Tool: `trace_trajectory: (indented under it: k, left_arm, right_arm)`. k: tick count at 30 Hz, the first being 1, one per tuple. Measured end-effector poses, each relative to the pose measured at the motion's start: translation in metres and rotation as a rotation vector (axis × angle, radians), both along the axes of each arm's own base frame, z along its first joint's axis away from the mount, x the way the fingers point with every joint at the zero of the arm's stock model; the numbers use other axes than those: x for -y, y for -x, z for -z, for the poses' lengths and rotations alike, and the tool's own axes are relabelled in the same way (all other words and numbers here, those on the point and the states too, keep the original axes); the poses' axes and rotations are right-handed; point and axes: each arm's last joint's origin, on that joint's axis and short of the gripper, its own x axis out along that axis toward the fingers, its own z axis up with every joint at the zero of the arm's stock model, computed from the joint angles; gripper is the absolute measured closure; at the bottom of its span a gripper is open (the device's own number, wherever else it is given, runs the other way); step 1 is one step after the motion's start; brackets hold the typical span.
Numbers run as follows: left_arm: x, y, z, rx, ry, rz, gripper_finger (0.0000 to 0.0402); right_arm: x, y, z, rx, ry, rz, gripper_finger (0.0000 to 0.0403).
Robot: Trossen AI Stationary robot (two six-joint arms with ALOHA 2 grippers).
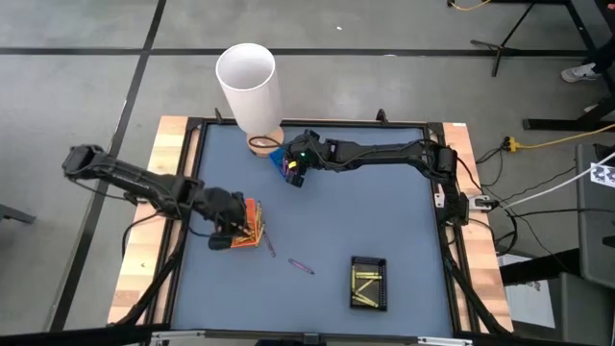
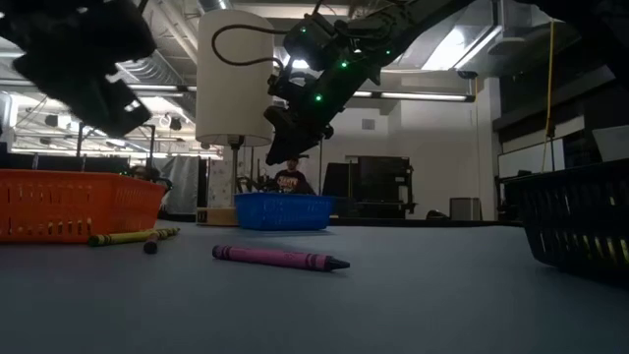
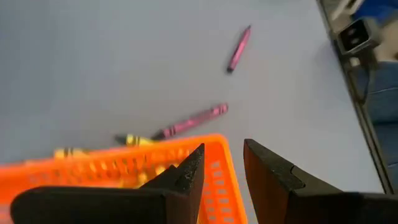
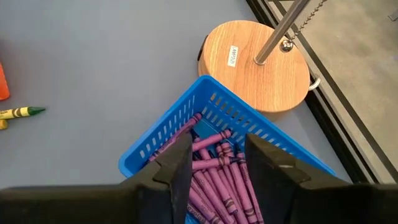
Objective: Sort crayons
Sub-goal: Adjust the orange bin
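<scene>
Crayons (image 4: 214,177) lie in tray (image 4: 168,134) beside lamp base (image 4: 255,65).
</scene>
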Motion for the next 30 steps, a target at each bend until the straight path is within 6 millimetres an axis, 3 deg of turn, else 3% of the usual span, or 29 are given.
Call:
trace_trajectory:
  k: [5,15,30]
  left_arm:
    - [0.007,0.010,0.009,-0.124,-0.042,-0.097,0.0305]
    - [-0.004,0.030,0.022,-0.322,-0.283,-0.255,0.0305]
    - [-0.013,0.039,0.024,-0.354,-0.463,-0.434,0.0305]
  right_arm:
    - [0.000,0.000,0.000,-0.001,-0.001,0.000,0.0258]
    - [0.000,0.000,0.000,-0.001,-0.001,-0.001,0.0258]
    - [0.000,0.000,0.000,-0.001,-0.001,-0.001,0.0258]
